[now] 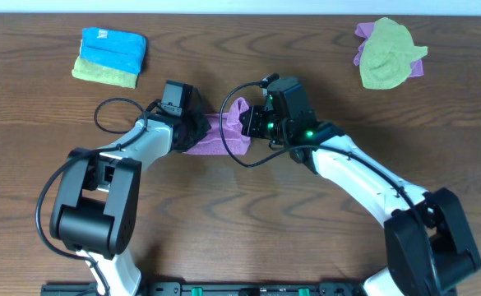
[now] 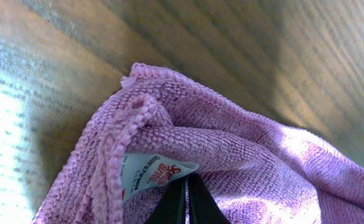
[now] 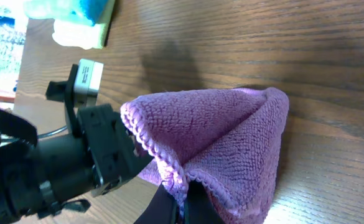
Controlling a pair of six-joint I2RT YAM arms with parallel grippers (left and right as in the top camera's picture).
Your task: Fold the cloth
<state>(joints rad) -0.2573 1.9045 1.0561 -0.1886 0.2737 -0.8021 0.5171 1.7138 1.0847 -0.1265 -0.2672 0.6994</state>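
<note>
Left jaws on cloth [image 2: 244,146], tag [image 2: 149,175] — red print

You have: cloth [image 1: 219,136], plain purple-violet, with white tag [image 2: 154,174] printed red; bright blue cloth [image 1: 113,45]; yellow-green cloth [image 1: 104,74]; bench [image 1: 248,222], brown with dark wood grain.

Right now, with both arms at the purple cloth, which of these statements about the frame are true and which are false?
1. The left fingers and right fingers are shut on the cloth. True.
2. The cloth lies flat and spread out. False: it is bunched up between the two arms.
3. A blue cloth lies on a yellow-green cloth at the far left. True.
4. The cloth shows no label. False: a white label shows beside the left fingers.
</note>
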